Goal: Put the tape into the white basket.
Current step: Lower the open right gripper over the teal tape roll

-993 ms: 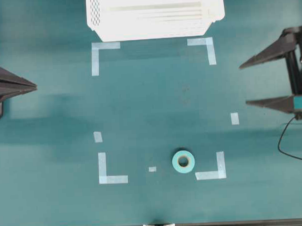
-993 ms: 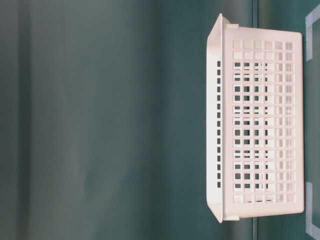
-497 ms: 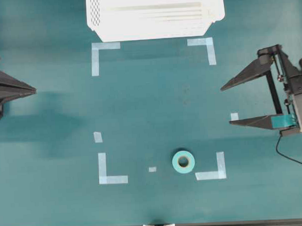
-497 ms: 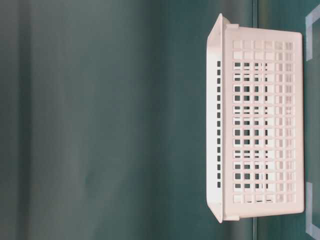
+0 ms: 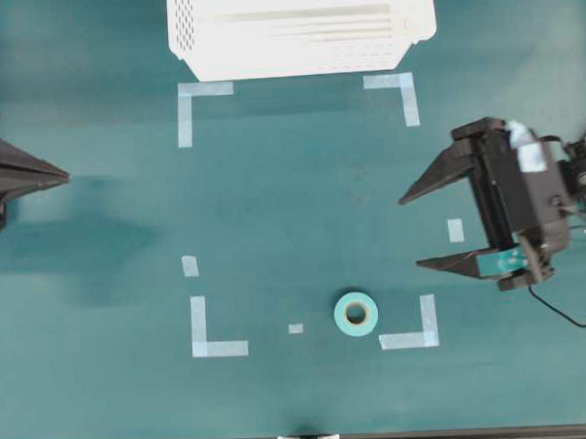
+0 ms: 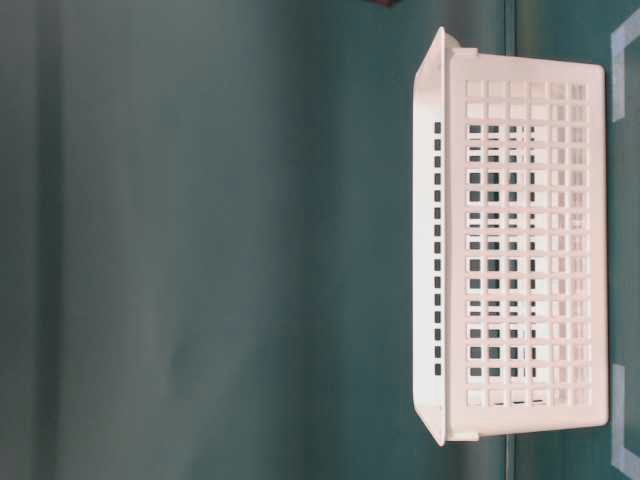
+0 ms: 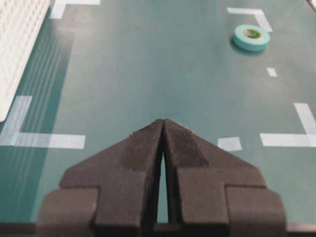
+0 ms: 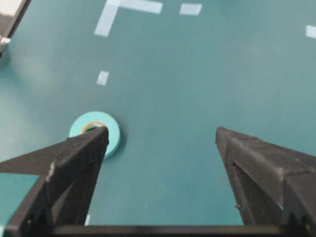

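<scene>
teal tape (image 5: 355,314): you see it flat on the table, ungrasped.
white basket (image 5: 299,30): far edge, no tape inside.
right gripper (image 5: 410,232): jaws spread, empty.
left gripper (image 5: 65,174): clenched, idle.
left for you: grasp, carry, drop.

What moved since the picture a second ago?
The right gripper slid in from the right edge toward the tape, jaws wide open, gripping nothing. The tape, the white basket and the shut left gripper stayed put.
</scene>
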